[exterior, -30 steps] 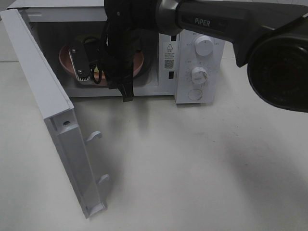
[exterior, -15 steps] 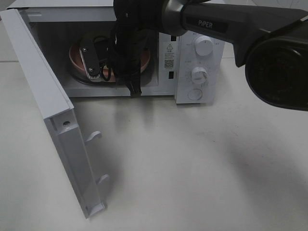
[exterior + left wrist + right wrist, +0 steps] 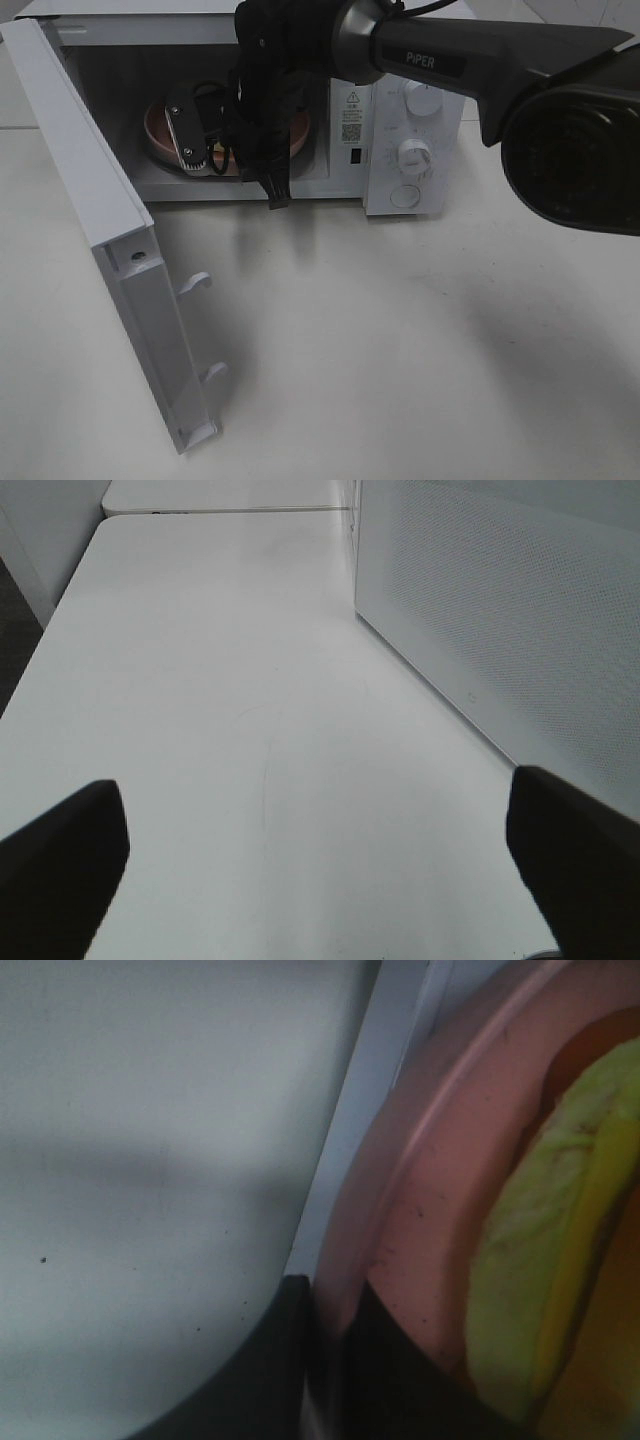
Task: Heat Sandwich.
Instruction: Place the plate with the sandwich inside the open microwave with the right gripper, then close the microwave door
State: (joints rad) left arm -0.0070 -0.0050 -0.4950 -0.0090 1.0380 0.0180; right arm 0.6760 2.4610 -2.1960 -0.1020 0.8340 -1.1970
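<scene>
Where the exterior high view looks down, the right arm [image 3: 430, 60] reaches into the open microwave [image 3: 412, 112]. The right gripper [image 3: 212, 158] sits at the rim of the pink plate [image 3: 160, 125] inside, and the arm hides the sandwich. The door [image 3: 90, 190] stands swung out over the table [image 3: 400, 330].

Right wrist view: the jaws are clamped on the plate rim. The sandwich [image 3: 540, 1260], green filling and yellow cheese showing, lies on the plate just beyond them.

Left wrist view: the left gripper [image 3: 315, 785] holds its jaws wide apart and empty above the table, beside a white perforated panel [image 3: 500, 630].
</scene>
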